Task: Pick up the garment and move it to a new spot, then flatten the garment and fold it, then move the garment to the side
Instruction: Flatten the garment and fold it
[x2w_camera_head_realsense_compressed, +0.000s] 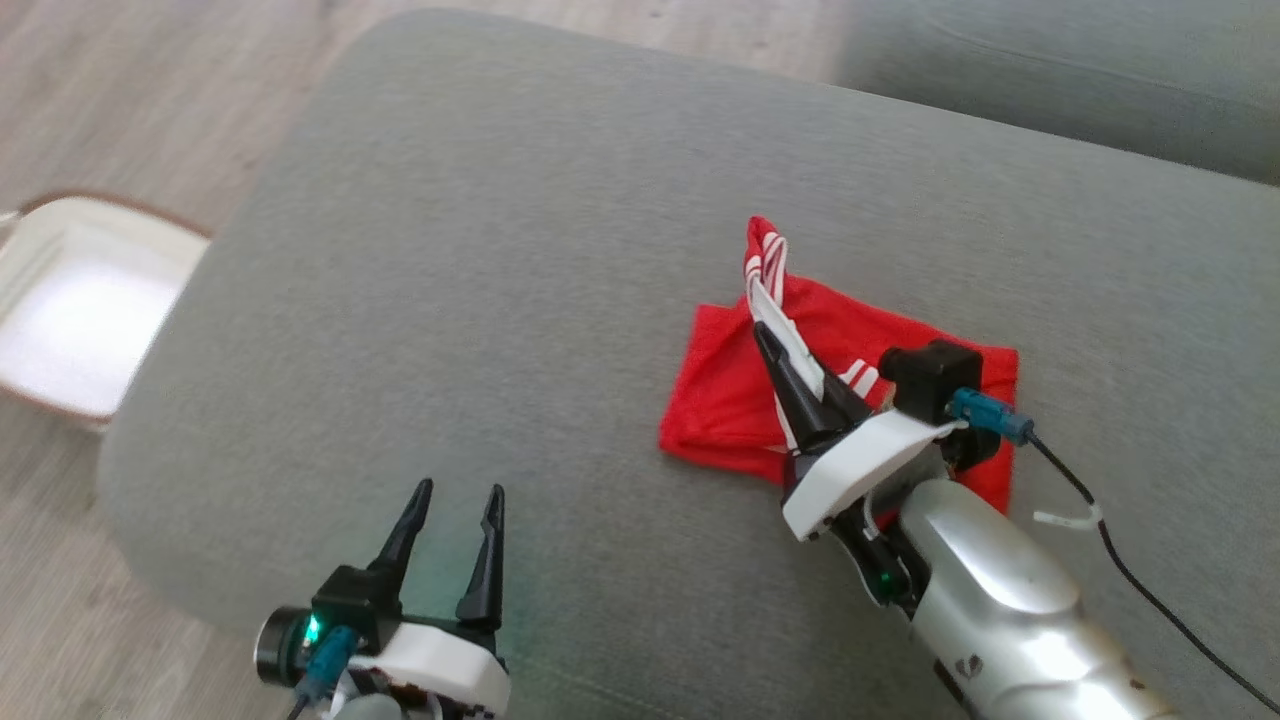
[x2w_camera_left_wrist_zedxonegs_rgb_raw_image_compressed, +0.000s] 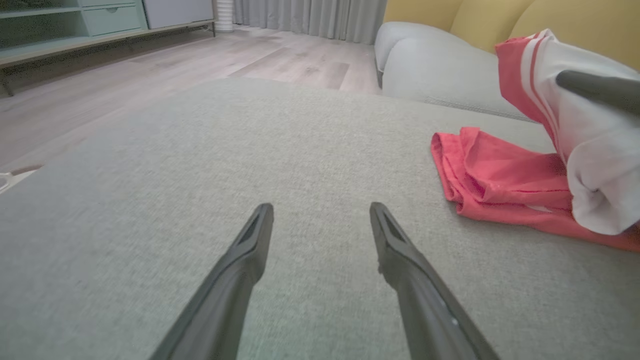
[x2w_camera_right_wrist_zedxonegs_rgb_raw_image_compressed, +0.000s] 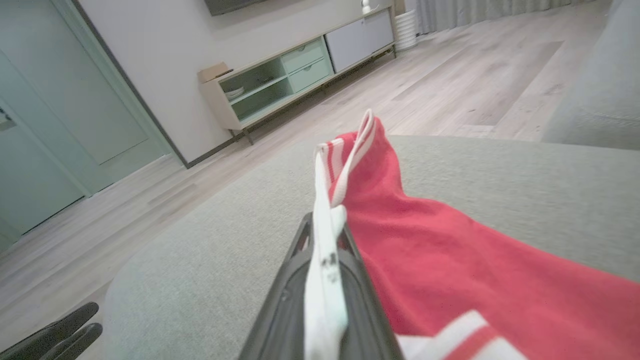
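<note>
Garment: the red garment (x2w_camera_head_realsense_compressed: 730, 390) with white stripes is lying on the right half of the grey cushion (x2w_camera_head_realsense_compressed: 500, 250), partly folded, with 1 striped edge standing up above the rest.
Right gripper: the right gripper (x2w_camera_head_realsense_compressed: 762, 338) is pinching a white band of the garment between its 2 closed fingers and holding that edge raised off the cushion. In the right wrist view the band is running down between the fingers.
Left gripper: the left gripper (x2w_camera_head_realsense_compressed: 460, 490) is sitting wide open near the cushion's front edge, well apart from the garment. Its 2 fingers (x2w_camera_left_wrist_zedxonegs_rgb_raw_image_compressed: 240, 280) are pointing across bare fabric.
Cable: a black cable (x2w_camera_head_realsense_compressed: 1150, 590) is trailing from the right wrist across the cushion.
Second cushion: another grey cushion (x2w_camera_head_realsense_compressed: 1050, 70) is sitting just beyond the first.
Floor: pale wood floor (x2w_camera_head_realsense_compressed: 150, 80) is showing on the left, where a white bin (x2w_camera_head_realsense_compressed: 90, 320) with a brown rim is sitting beside the cushion.
Background: a low cabinet (x2w_camera_right_wrist_zedxonegs_rgb_raw_image_compressed: 280, 80) is standing against the wall.
</note>
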